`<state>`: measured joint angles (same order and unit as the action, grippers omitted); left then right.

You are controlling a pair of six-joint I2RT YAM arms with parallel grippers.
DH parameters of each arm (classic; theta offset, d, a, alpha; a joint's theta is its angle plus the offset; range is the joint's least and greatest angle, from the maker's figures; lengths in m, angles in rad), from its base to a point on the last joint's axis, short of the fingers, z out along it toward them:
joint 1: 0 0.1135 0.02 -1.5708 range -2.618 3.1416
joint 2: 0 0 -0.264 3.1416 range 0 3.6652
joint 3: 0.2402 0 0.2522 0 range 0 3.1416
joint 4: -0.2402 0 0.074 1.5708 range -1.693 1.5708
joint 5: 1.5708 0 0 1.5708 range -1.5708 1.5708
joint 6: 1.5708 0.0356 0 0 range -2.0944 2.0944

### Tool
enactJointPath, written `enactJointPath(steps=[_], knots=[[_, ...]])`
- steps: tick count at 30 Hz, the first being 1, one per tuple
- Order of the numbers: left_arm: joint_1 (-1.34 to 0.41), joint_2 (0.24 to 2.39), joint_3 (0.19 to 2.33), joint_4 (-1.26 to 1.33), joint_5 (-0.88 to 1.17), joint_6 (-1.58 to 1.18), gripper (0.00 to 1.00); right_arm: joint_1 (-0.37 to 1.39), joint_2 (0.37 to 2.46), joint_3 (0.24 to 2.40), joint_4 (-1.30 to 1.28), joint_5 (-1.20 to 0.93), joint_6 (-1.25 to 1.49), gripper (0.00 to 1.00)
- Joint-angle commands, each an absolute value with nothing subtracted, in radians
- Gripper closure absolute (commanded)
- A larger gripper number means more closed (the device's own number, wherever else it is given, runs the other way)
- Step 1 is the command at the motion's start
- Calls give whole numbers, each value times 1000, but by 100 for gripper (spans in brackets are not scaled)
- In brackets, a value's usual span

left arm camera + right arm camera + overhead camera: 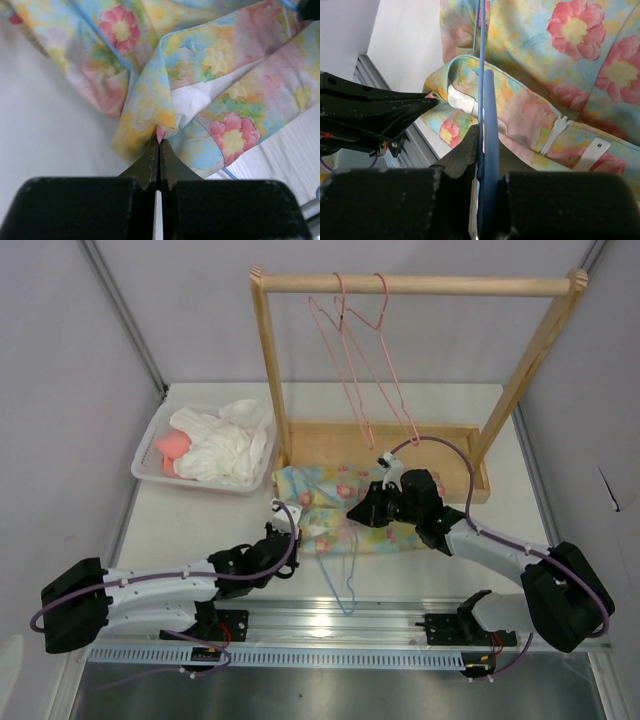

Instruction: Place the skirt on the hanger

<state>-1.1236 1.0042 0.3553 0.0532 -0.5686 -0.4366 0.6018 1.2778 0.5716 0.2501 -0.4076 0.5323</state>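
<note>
Skirt (330,502) is laid flat at mid-tabletop (180,530), just before the rack (420,435) base. Left claw (159,142) is pinched tight on its edge; right claw (481,131) is clamped on the hanger (489,110) wire. Hanger is judged only partly inserted; hanging is not yet done.

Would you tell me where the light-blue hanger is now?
In the top view, the hanger lies mid-table, partly on the skirt, one shoulder toward the arm bases, held by the right gripper.
</note>
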Motion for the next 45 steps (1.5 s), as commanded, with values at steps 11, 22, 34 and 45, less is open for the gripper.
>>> enactJointPath(steps=[11,22,34,45], knots=[[-1118,1032,330,-159,-798,-829,100,687,1341,943,-325,-124,227,100],[-852,954,287,-204,-718,-937,100,683,1348,884,-311,-80,216,100],[-583,982,351,-258,-595,-956,97,598,1313,882,-319,-43,210,100],[-488,897,350,-170,-494,-792,95,422,1230,831,-269,-189,261,100]])
